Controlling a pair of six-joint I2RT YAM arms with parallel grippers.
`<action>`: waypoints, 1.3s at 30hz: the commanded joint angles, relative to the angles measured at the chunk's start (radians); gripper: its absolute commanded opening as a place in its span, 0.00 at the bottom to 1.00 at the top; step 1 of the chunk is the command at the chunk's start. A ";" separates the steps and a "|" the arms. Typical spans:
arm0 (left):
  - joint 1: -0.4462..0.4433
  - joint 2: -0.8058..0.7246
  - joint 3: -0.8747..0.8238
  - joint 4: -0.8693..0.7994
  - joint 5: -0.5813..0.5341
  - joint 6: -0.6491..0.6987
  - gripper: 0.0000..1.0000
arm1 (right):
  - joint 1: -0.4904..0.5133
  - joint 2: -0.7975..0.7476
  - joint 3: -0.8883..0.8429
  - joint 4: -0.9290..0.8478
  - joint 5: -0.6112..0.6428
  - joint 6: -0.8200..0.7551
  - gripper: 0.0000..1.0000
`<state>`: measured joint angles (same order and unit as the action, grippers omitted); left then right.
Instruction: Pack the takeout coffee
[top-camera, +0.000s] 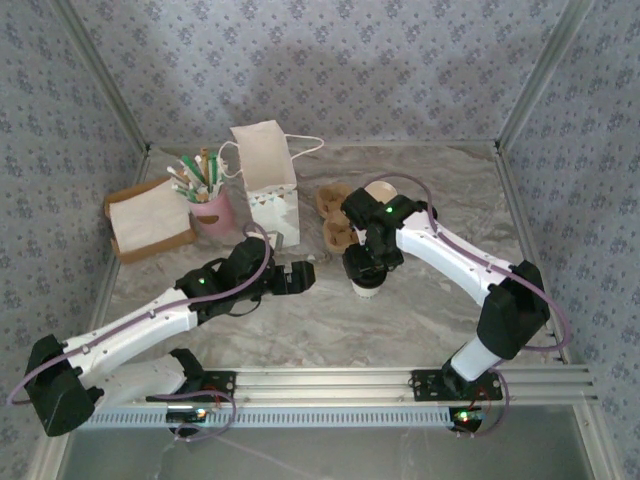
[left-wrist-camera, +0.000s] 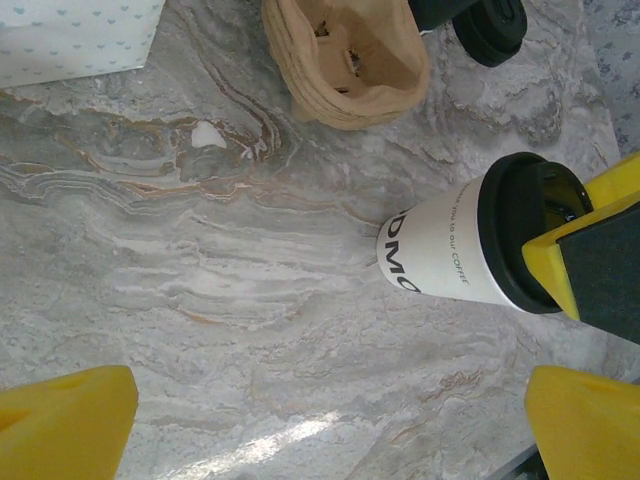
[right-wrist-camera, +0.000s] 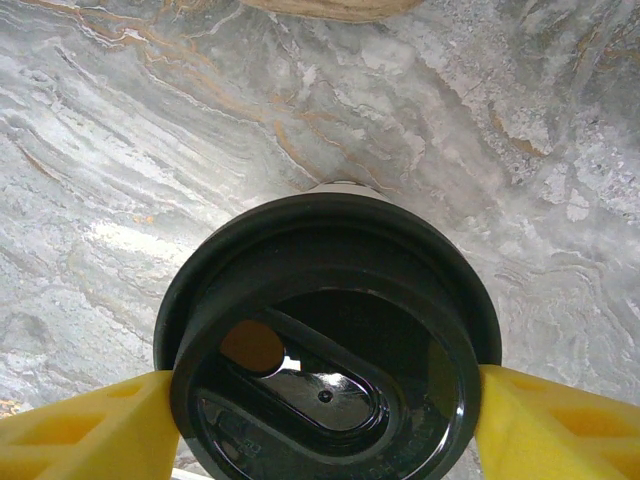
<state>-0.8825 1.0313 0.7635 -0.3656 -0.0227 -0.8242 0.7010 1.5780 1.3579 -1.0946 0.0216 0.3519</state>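
Observation:
The takeout coffee (top-camera: 367, 286), a white paper cup with a black lid (right-wrist-camera: 330, 340), stands upright on the marble table just in front of the brown cup carrier (top-camera: 338, 216). My right gripper (top-camera: 366, 262) comes down on it from above. Its yellow fingers (right-wrist-camera: 90, 430) press on both sides of the lid, so it is shut on the cup. In the left wrist view the cup (left-wrist-camera: 450, 250) lies to the right, with one right finger (left-wrist-camera: 600, 250) against its lid. My left gripper (top-camera: 300, 277) is open over bare table, left of the cup, with nothing between its fingers (left-wrist-camera: 70, 425).
A white paper bag (top-camera: 265, 178) stands upright at the back, left of the carrier (left-wrist-camera: 345, 60). A pink cup of sticks (top-camera: 210, 208) and a brown box with a napkin (top-camera: 150, 218) sit at the back left. Metal frame rails border the table.

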 joint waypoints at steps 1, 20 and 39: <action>0.004 0.009 0.002 0.014 0.015 0.001 0.99 | 0.007 0.002 -0.023 -0.038 0.012 0.015 0.75; 0.004 0.029 0.004 0.029 0.023 0.003 0.99 | 0.008 0.025 -0.093 -0.041 0.052 0.035 0.74; 0.004 0.035 0.007 0.032 0.023 0.004 0.99 | 0.023 -0.008 -0.088 -0.055 0.062 0.064 0.77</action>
<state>-0.8825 1.0569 0.7635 -0.3546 -0.0116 -0.8238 0.7155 1.5562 1.2743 -1.0344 0.0742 0.3893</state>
